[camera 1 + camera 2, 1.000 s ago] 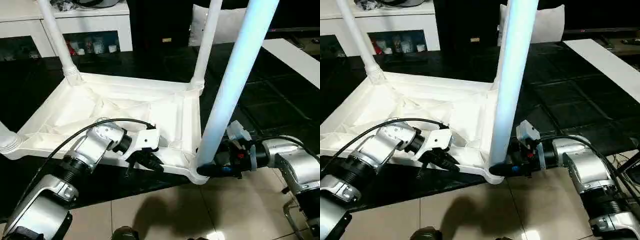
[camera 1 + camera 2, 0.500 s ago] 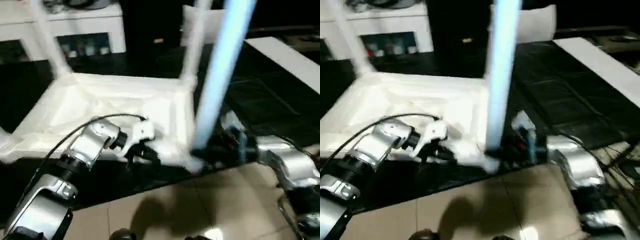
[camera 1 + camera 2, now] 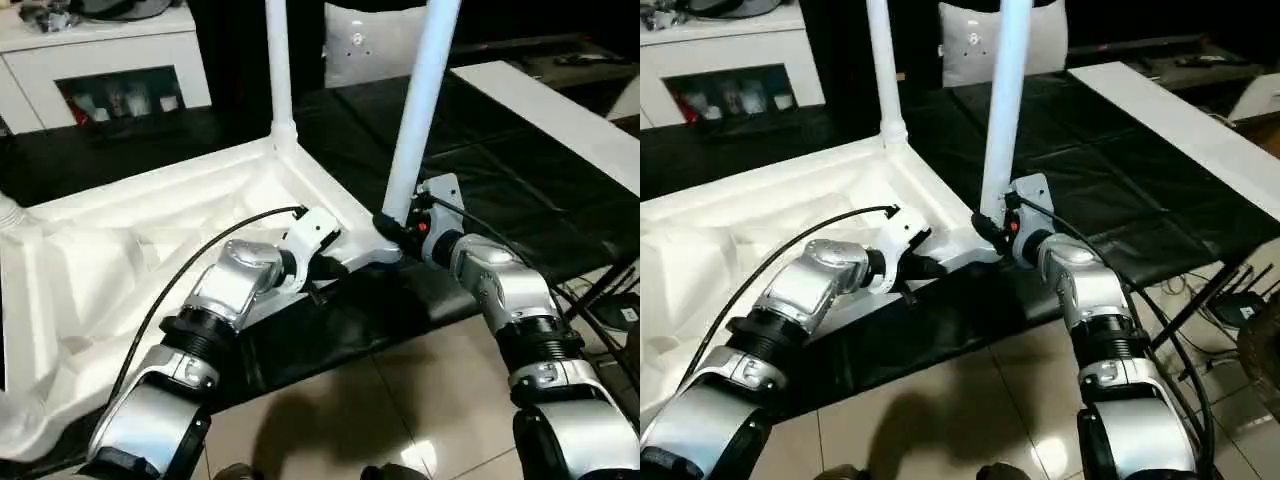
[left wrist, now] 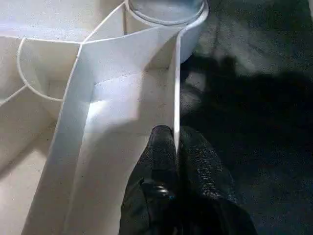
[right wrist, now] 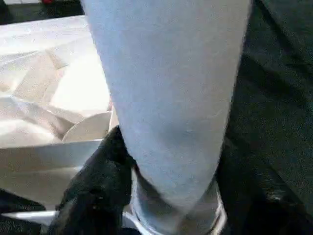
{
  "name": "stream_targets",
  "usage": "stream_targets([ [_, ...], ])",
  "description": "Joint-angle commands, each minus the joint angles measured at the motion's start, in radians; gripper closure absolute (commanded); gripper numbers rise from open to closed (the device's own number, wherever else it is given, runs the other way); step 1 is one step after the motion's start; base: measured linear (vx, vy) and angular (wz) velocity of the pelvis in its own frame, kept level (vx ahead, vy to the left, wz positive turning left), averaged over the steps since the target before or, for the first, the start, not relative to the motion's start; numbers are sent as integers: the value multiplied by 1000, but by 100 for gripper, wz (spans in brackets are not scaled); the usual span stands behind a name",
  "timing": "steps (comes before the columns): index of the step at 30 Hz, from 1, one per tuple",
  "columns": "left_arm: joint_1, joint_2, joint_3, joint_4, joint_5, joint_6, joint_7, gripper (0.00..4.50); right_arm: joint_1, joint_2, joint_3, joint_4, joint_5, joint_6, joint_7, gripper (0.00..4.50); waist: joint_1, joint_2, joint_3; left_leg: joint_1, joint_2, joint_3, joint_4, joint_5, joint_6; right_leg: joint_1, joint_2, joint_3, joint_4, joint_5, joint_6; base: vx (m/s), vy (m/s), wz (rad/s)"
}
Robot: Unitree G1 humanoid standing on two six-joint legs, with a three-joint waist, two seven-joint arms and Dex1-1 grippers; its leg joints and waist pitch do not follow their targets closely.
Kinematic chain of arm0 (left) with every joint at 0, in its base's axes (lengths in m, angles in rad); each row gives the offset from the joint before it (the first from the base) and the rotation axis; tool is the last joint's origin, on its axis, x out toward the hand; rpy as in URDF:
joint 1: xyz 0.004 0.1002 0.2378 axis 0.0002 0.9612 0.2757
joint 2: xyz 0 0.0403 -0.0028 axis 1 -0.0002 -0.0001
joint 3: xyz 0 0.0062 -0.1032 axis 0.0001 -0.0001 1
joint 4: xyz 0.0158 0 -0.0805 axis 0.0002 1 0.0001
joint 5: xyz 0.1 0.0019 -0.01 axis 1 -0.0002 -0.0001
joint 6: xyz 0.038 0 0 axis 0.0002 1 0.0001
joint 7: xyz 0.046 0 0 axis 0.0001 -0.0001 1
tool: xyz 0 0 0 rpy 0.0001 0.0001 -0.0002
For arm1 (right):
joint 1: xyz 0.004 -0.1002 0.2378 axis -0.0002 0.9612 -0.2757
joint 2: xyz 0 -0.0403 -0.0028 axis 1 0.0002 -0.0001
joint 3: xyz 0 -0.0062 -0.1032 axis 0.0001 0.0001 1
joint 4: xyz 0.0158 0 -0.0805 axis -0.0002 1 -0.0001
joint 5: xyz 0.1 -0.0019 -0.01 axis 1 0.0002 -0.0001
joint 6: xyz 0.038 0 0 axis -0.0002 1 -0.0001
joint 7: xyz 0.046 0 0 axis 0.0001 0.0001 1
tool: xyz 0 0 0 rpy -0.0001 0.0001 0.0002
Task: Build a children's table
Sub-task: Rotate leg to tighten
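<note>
The children's table lies upside down on the black-covered work table: a white ribbed tabletop with legs standing up from its corner sockets. My right gripper is shut on the base of the nearest leg, one black finger on each side just above the socket. The tabletop's thin outer rim beside that corner is pinched by my shut left gripper. A second leg stands at the far corner. The foot of a third shows at the left edge.
The black work table runs on to the right, where a white board lies. A white shelf unit and a white cushion stand behind. Tiled floor lies below the table's near edge, with cables at right.
The children's table has turned, so the held corner now sits higher in the frame. Both grips look unchanged: left on the rim, right on the leg base.
</note>
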Motion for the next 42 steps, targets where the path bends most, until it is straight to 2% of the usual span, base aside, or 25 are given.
stream_targets([
  [1, -25, -22, -9, -29, -21, -28, -12, 450, 3, 34, 38, -5, 19, -3, 69, 147, 14, -18, -82, 0, 10, 2, -58, -134, 86, 67, -49, 44, -71, -209, -208, 0, 0, 0],
  [2, -25, -22, -9, -29, -21, -28, -12, 450, 3, 34, 38, -5, 19, -3, 69, 139, 14, -18, -82, 0, 10, 2, -58, -134, 86, 67, -49, 44, -71, -209, -208, 0, 0, 0],
  [4, -13, 10, -34, -42, -5, -63, -45, 450, 33, -3, 43, -40, 23, -35, 133, 133, 23, -11, -82, 1, 12, 2, -58, -125, 99, 69, -49, 44, -70, -179, -220, 0, 0, 0],
  [6, -6, 25, -44, -45, -1, -79, -64, 450, 48, -25, 43, -52, 25, -61, 162, 104, 25, -9, -81, 2, 13, 1, -59, -130, 96, 68, -49, 44, -68, -175, -227, 0, 0, 0],
  [10, 3, 44, -54, -44, 3, -113, -92, 450, 65, -57, 40, -61, 32, -93, 207, 84, 27, -10, -76, 5, 15, 2, -62, -175, 80, 66, -49, 44, -77, -239, -215, 0, 0, 0],
  [12, 9, 63, -64, -41, 7, -139, -121, 450, 84, -91, 42, -77, 37, -110, 256, 49, 29, -12, -74, 9, 17, 3, -64, -191, 76, 65, -50, 45, -81, -264, -204, 0, 0, 0],
  [13, 16, 82, -77, -41, 12, -175, -154, 450, 104, -126, 49, -94, 37, -127, 307, 49, 31, -12, -72, 8, 17, 2, -64, -196, 79, 63, -50, 45, -82, -272, -201, 0, 0, 0],
  [14, 22, 106, -93, -40, 17, -213, -196, 450, 124, -164, 48, -115, 43, -129, 365, 36, 33, -12, -72, 7, 18, 2, -65, -190, 81, 64, -50, 47, -80, -264, -200, 0, 0, 0],
  [15, 22, 106, -93, -40, 17, -213, -196, 450, 124, -164, 48, -115, 43, -129, 365, 23, 37, -12, -72, 7, 18, 2, -65, -188, 85, 64, -50, 46, -81, -263, -196, 0, 0, 0],
  [17, 29, 148, -122, -42, 18, -272, -275, 450, 152, -219, 44, -143, 53, -131, 454, 23, 42, -15, -71, 8, 19, 2, -65, -184, 88, 62, -49, 47, -80, -260, -198, 0, 0, 0],
  [19, 30, 168, -133, -44, 16, -287, -312, 450, 161, -243, 43, -150, 57, -129, 490, 3, 47, -15, -69, 8, 21, 2, -66, -184, 88, 61, -50, 48, -78, -263, -198, 0, 0, 0],
  [23, 42, 222, -160, -67, 5, -338, -420, 450, 182, -297, 54, -164, 58, -151, 559, 3, 48, -14, -66, 7, 23, 1, -68, -195, 80, 59, -52, 47, -79, -291, -195, 0, 0, 0],
  [25, 49, 247, -176, -75, 5, -366, -468, 450, 196, -324, 68, -182, 74, -163, 627, 3, 48, -19, -64, 7, 24, 2, -69, -200, 83, 58, -53, 48, -79, -295, -197, 0, 0, 0],
  [27, 49, 252, -180, -75, 7, -372, -477, 450, 200, -330, 70, -187, 81, -166, 648, 3, 50, -16, -63, 8, 26, 2, -69, -207, 85, 56, -54, 48, -80, -304, -198, 0, 0, 0],
  [29, 54, 278, -199, -79, 10, -405, -530, 450, 219, -356, 81, -216, 111, -164, 749, 20, 52, -23, -60, 7, 27, 3, -70, -212, 88, 55, -54, 49, -81, -312, -195, 0, 0, 0],
  [35, 66, 302, -218, -113, -1, -428, -602, 450, 222, -370, 103, -245, 143, -121, 859, 79, 55, -22, -55, 8, 31, 1, -74, -220, 78, 53, -55, 49, -80, -319, -203, 0, 0, 0],
  [38, 68, 301, -220, -125, -8, -427, -617, 450, 221, -371, 119, -252, 151, -107, 886, 90, 56, -23, -55, 9, 31, 1, -75, -225, 72, 53, -56, 50, -80, -321, -207, 0, 0, 0],
  [39, 68, 299, -223, -129, -11, -428, -622, 450, 220, -370, 135, -255, 151, -104, 901, 111, 57, -24, -55, 9, 31, 1, -75, -223, 73, 53, -56, 50, -81, -320, -207, 0, 0, 0],
  [41, 66, 292, -228, -135, -16, -429, -626, 450, 216, -361, 158, -254, 145, -96, 924, 118, 60, -23, -54, 10, 31, 2, -75, -225, 72, 52, -56, 51, -81, -324, -207, 0, 0, 0],
  [42, 65, 291, -228, -135, -16, -429, -627, 450, 215, -359, 161, -252, 143, -95, 928, 126, 59, -28, -50, 8, 31, 2, -76, -225, 72, 51, -56, 51, -83, -326, -205, 0, 0, 0],
])
